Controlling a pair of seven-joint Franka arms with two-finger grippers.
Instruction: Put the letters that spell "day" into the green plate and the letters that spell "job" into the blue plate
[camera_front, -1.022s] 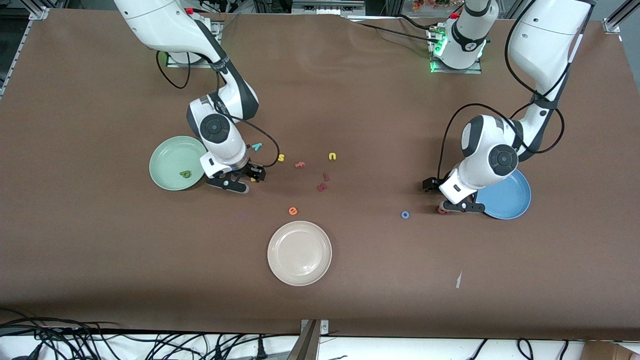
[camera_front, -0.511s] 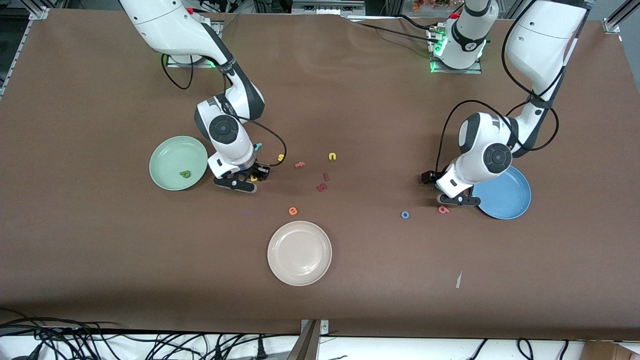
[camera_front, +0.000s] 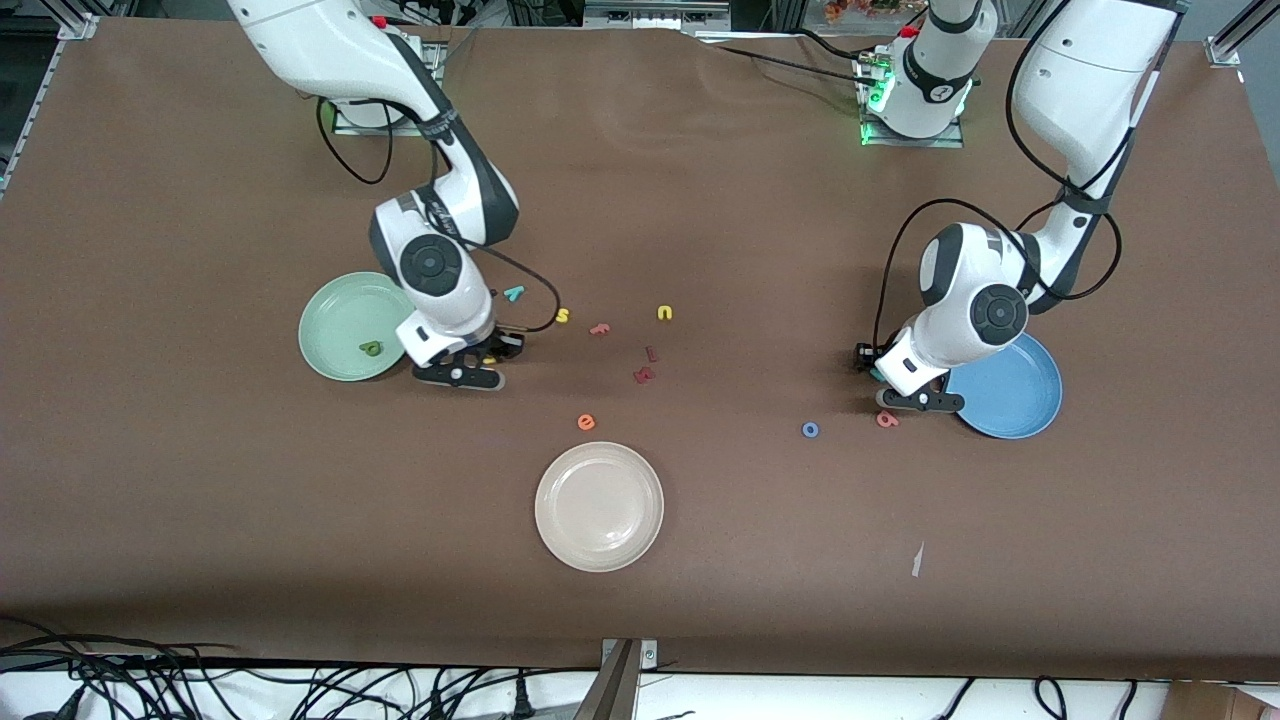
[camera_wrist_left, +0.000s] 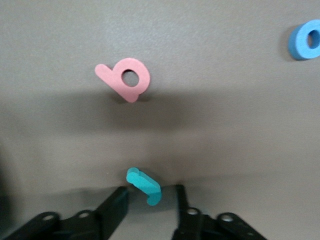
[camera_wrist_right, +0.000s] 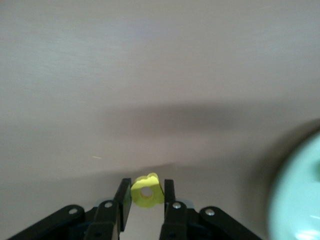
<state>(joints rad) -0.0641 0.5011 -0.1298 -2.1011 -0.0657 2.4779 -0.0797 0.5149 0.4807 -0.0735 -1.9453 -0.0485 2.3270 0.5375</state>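
My right gripper (camera_front: 478, 363) (camera_wrist_right: 145, 194) is shut on the yellow "a" (camera_wrist_right: 146, 190), low over the table beside the green plate (camera_front: 335, 315) (camera_wrist_right: 300, 200). The dark green "d" (camera_front: 371, 348) lies in that plate. The teal "y" (camera_front: 514, 293) lies on the table beside the right wrist. My left gripper (camera_front: 892, 390) (camera_wrist_left: 150, 194) is down beside the blue plate (camera_front: 1015, 400). Its jaws are narrowed around the tilted teal "j" (camera_wrist_left: 144, 185), with a gap at one finger. The salmon "b" (camera_front: 886, 420) (camera_wrist_left: 126, 77) and blue "o" (camera_front: 810, 430) (camera_wrist_left: 306, 40) lie close by.
A beige-white plate (camera_front: 598, 506) sits nearer the front camera at mid-table. Loose letters lie between the arms: yellow "s" (camera_front: 562, 316), salmon "f" (camera_front: 599, 328), yellow "u" (camera_front: 665, 313), orange "e" (camera_front: 586, 422), and two dark red pieces (camera_front: 647, 365).
My right gripper shut on the yellow "a" and shifted toward the green plate. My left gripper left the "b", moved to the "j" and narrowed its jaws around it.
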